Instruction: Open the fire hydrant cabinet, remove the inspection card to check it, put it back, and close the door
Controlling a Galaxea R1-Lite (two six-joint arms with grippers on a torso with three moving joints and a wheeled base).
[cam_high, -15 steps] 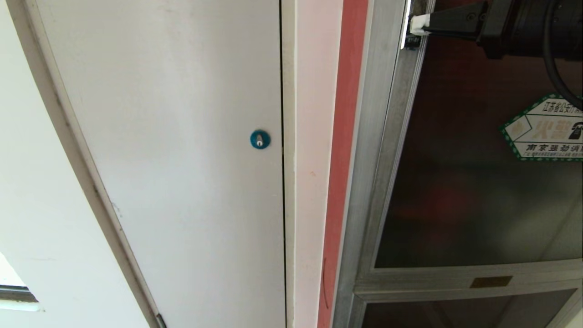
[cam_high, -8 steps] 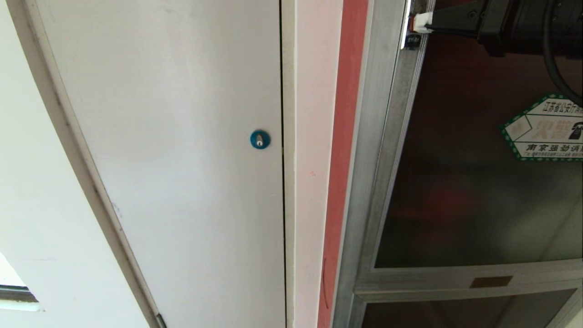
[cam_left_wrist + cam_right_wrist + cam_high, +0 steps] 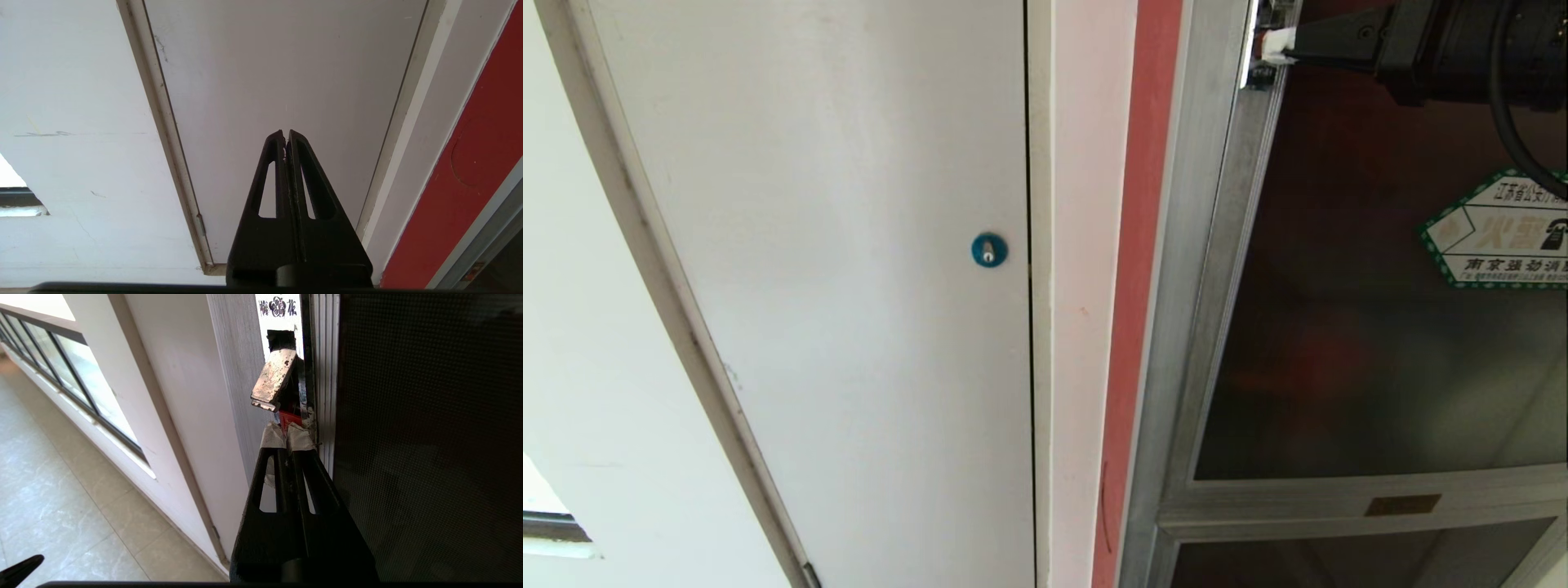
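The fire hydrant cabinet's silver frame (image 3: 1186, 245) runs up the right of the head view. Beside it is the door (image 3: 1339, 327), dark glass with a green-bordered hexagonal sticker (image 3: 1503, 233). My right gripper (image 3: 1276, 42) reaches in from the top right to the door's left edge. In the right wrist view the right gripper (image 3: 286, 435) is shut, its white-taped fingertips (image 3: 298, 439) pressed together just below a worn metal latch (image 3: 273, 381). They sit beside the door's silver frame (image 3: 325, 375), with a sliver of red behind them. My left gripper (image 3: 286, 136) is parked, shut and empty. The inspection card is hidden.
A plain white panel (image 3: 849, 245) with a blue round lock (image 3: 988, 249) fills the left of the head view, and a red strip (image 3: 1143, 245) separates it from the cabinet. A tiled floor (image 3: 61, 477) and a low window (image 3: 61, 367) lie off to the side.
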